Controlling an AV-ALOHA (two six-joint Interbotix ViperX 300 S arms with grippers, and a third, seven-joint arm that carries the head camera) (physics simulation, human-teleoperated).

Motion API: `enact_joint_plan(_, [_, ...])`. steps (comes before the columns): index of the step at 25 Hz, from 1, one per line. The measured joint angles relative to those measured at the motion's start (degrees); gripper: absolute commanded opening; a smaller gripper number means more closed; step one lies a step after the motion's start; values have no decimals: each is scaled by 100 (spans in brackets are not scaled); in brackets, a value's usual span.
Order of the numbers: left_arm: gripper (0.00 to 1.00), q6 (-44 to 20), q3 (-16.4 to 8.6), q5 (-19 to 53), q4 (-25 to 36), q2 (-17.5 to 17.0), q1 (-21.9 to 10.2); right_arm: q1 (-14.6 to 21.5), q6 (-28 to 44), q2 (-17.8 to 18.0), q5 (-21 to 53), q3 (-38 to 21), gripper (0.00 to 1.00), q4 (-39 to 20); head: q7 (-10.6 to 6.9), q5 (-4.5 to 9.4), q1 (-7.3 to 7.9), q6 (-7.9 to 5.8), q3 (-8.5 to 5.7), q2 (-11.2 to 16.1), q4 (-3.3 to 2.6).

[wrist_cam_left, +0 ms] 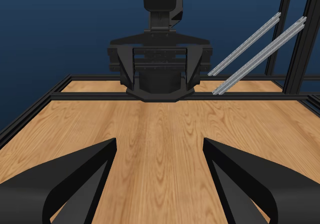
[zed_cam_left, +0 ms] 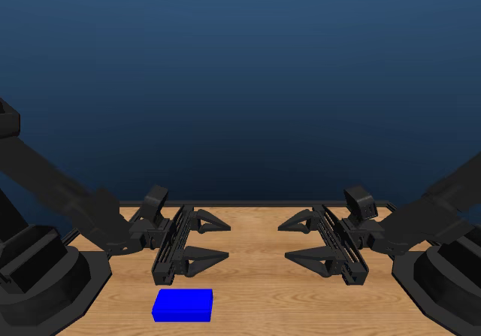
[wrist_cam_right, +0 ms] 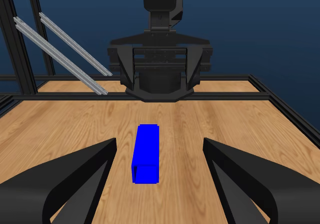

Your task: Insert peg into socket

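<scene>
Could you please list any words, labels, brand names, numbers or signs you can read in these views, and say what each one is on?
None: no view shows any readable text.
The socket is plain blue, with no markings.
The left gripper and right gripper are plain black, with no labels.
The table shows only wood grain.
The peg, which might carry something, is not visible in any view.

Both arms [zed_cam_left: 52, 201] run off the head view's side edges (bases too); no peg shows.
</scene>
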Motion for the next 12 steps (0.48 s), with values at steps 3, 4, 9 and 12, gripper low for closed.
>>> enact_joint_plan(3, [100,24,-74,-286,-183,56,-221,39,85,145,182,141,100,473,-5,234,-2,12,-13,4,1])
enact_joint_plan(4, [100,5,-65,-388,-221,89,-237,29,131,190,211,185,100,568,-6,283,-5,14,-21,18,0])
enact_joint_plan(9, [100,-130,64,-824,-269,261,-228,17,275,269,243,273,100,708,-19,427,-14,14,-75,206,-3])
enact_joint_plan(12, [100,-235,180,-632,-486,297,-268,113,313,395,348,124,100,729,-10,474,-13,19,-101,363,-2])
